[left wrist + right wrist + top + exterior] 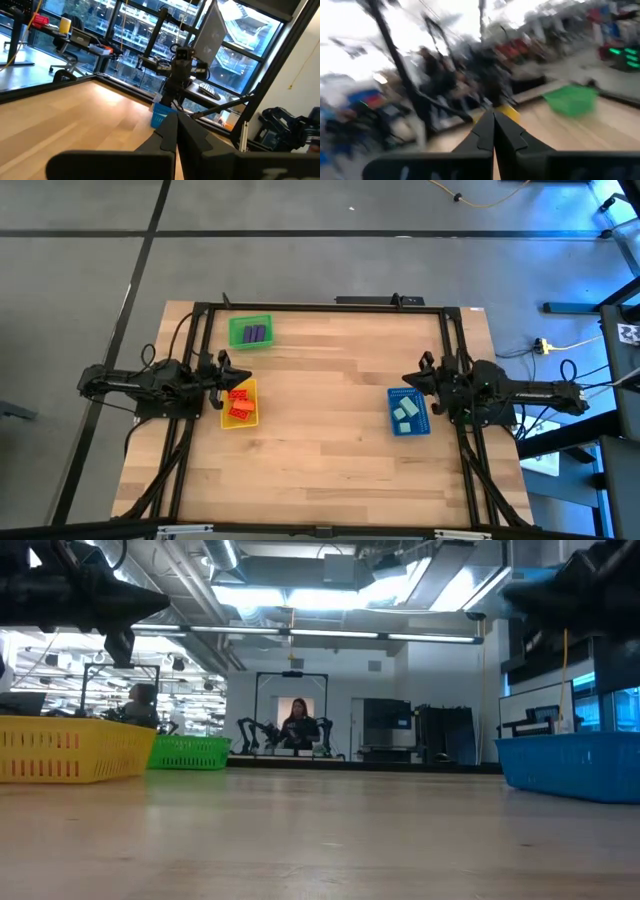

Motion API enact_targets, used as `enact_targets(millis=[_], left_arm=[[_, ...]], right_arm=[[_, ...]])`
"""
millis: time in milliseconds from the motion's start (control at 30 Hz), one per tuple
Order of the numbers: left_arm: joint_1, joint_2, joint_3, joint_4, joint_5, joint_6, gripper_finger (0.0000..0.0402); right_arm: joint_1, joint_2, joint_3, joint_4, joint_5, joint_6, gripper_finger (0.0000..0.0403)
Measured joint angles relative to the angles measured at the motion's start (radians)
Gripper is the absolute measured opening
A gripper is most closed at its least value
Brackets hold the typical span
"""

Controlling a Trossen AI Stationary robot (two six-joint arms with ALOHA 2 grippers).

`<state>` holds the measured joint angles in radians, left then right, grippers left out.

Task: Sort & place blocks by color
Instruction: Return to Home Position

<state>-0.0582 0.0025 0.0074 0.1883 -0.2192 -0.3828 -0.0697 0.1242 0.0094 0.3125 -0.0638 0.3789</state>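
In the high view the purple blocks lie in the green tray near the table's far-left corner. The orange-red blocks lie in the yellow tray at the left. The light teal blocks lie in the blue tray at the right. My left gripper is raised over the yellow tray's far edge, and its fingers are shut and empty in the left wrist view. My right gripper hovers over the blue tray's far edge, also shut and empty.
A black frame runs along the table's far, left and right edges. Bare wood lies between the yellow and blue trays. In the low view the three trays stand on the table. A person sits in the room behind.
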Motion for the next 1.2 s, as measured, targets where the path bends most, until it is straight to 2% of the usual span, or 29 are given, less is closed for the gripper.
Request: enact_targets(millis=[133, 200, 267, 367, 567, 1200], left_arm=[[0.000, 0.000, 0.000, 0.000, 0.000, 0.000, 0.0000], [0.000, 0.000, 0.000, 0.000, 0.000, 0.000, 0.0000], [0.000, 0.000, 0.000, 0.000, 0.000, 0.000, 0.0000], [0.000, 0.000, 0.000, 0.000, 0.000, 0.000, 0.0000], [0.000, 0.000, 0.000, 0.000, 0.000, 0.000, 0.0000], [0.000, 0.000, 0.000, 0.000, 0.000, 0.000, 0.0000]], right_arm=[[0.000, -0.019, 0.000, -0.217, 0.133, -0.055, 0.0000], [0.000, -0.016, 0.000, -0.287, 0.163, -0.078, 0.0000], [0.000, -0.005, 0.004, -0.285, 0.115, -0.138, 0.0000], [0.000, -0.004, 0.004, -0.285, 0.106, -0.203, 0.0004], [0.000, -0.004, 0.004, -0.285, 0.106, -0.203, 0.0022], [0.000, -0.004, 0.005, -0.289, 0.105, -0.204, 0.0025]])
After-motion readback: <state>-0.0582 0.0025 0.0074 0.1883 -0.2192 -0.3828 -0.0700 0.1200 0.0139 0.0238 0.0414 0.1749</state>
